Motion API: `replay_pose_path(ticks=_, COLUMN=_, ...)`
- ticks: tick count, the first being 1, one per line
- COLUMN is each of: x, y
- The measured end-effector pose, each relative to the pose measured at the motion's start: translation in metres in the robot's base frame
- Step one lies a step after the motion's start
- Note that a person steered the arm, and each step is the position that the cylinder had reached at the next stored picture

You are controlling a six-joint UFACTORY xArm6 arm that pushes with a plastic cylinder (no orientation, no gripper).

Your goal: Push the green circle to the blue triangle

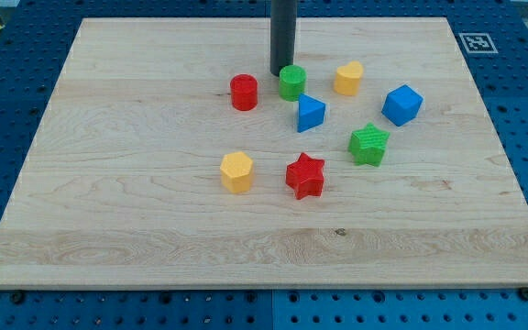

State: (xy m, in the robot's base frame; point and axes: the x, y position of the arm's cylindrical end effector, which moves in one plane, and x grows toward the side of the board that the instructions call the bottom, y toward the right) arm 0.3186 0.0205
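The green circle is a small green cylinder on the wooden board, near the view's top centre. The blue triangle lies just below and slightly right of it, almost touching. My tip is the lower end of a dark rod that comes down from the view's top; it stands right at the green circle's upper left side, touching or nearly touching it.
A red cylinder is left of the green circle. A yellow heart-like block and a blue cube are to the right. A green star, a red star and a yellow hexagon lie lower down.
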Motion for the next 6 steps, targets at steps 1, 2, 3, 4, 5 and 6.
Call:
replay_pose_path(ticks=1, x=-0.006, y=0.002)
replay_pose_path(ticks=2, x=-0.005, y=0.012)
replay_pose_path(ticks=3, x=0.001, y=0.018)
replay_pose_path(ticks=4, x=0.006, y=0.029)
replay_pose_path(ticks=5, x=0.012, y=0.039)
replay_pose_path(ticks=6, x=0.018, y=0.055)
